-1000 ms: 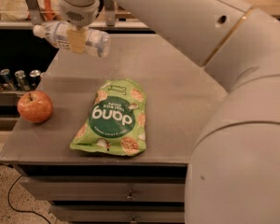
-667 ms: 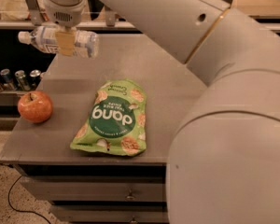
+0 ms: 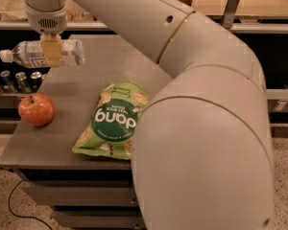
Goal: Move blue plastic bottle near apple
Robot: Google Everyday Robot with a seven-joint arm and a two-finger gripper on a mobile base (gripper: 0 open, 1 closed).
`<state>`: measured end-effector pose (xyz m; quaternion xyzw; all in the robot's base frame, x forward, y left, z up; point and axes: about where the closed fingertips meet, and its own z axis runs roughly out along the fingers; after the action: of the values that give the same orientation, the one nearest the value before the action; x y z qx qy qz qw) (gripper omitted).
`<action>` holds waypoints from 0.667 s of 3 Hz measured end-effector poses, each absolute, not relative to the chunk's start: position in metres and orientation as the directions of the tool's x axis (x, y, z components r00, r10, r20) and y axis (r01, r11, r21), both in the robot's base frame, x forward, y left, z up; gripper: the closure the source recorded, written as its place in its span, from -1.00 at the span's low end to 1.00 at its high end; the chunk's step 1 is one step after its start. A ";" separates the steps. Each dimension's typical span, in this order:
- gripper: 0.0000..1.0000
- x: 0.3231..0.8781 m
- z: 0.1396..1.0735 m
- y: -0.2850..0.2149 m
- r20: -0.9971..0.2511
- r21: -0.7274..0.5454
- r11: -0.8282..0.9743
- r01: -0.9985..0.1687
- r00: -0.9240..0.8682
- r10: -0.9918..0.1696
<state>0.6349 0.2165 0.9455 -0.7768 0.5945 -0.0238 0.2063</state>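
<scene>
The blue plastic bottle point(image 3: 41, 53) is a clear, pale bluish bottle with a white cap pointing left. It hangs level in the air above the table's far left part. My gripper point(image 3: 51, 53) is shut on the bottle's middle, reaching down from the top left. The apple point(image 3: 36, 109) is round and red-orange with a short stem. It sits on the grey table point(image 3: 67, 87) near the left edge, below and nearer than the bottle.
A green chip bag point(image 3: 113, 120) lies flat on the table right of the apple. Several small metal cans point(image 3: 17, 80) stand on a lower shelf beyond the table's left edge. My large white arm point(image 3: 197, 128) fills the right side.
My gripper has carried the bottle leftward, so it now hangs further left, above and beyond the apple. The apple and chip bag have not moved.
</scene>
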 end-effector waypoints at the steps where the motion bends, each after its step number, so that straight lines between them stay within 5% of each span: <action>1: 1.00 0.629 0.932 0.229 -0.192 -0.307 -0.277 -0.910 0.344 -0.919; 2: 1.00 0.626 0.922 0.235 -0.181 -0.275 -0.320 -0.906 0.376 -0.909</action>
<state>0.6256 0.2349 0.9215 -0.8125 0.5585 -0.0034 0.1671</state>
